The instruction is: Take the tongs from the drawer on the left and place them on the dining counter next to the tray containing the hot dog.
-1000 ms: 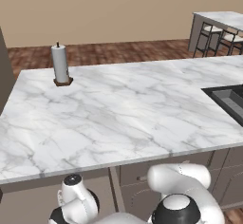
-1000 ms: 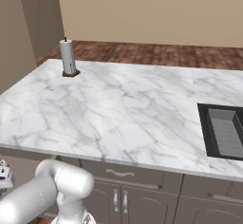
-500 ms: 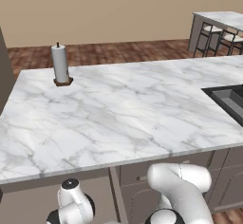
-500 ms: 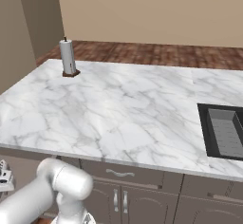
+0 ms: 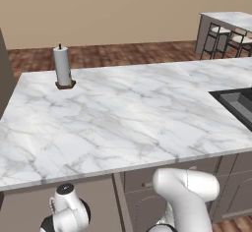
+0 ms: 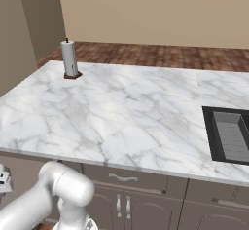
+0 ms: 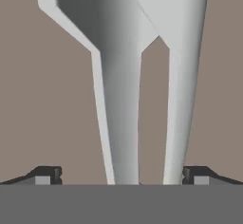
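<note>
Gripper: fingertips spread wide apart, holding nothing | tongs: directly ahead of gripper, between its two tips, lying on a flat grey-brown surface | form: two long, smooth, silvery-grey metal arms, narrow toward the gripper, flaring broad at the far end.

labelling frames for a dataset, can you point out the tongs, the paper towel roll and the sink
tongs [image 7: 121, 123], hand view, on the left silvery arm
paper towel roll [image 5: 62, 65], left base view, on the middle of the white roll
sink [image 6: 229, 135], right base view, on the dark basin floor
</note>
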